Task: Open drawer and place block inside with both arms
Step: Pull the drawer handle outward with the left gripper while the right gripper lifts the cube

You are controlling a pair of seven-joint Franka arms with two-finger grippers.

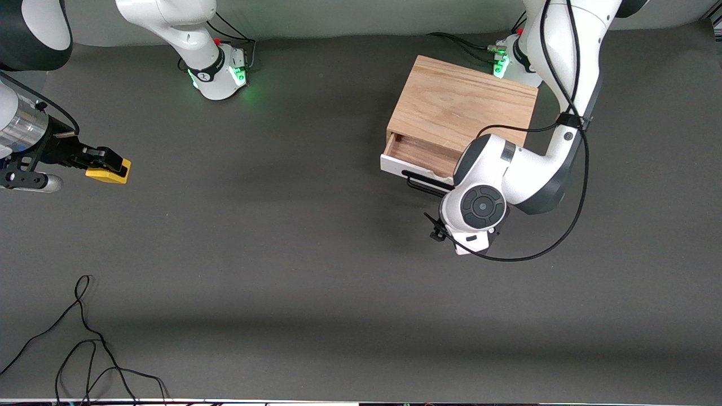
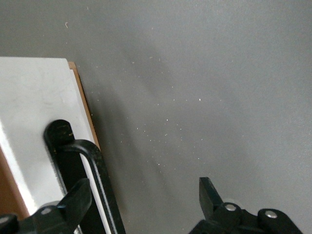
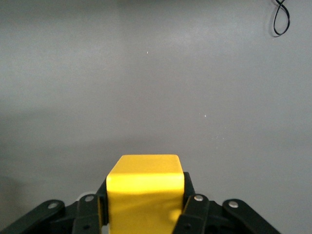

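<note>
gripping the block over the table, the right gripper jaws are shut. left gripper jaws are open beside the handle. the drawer is barely open, and the block is not in it yet.

The right arm is stretched high at its own end of the bench, and the right gripper is seen with its jaws clamped on the block. The left arm is bent down in front of the drawer; the left gripper is held with jaws spread beside the handle.
</note>
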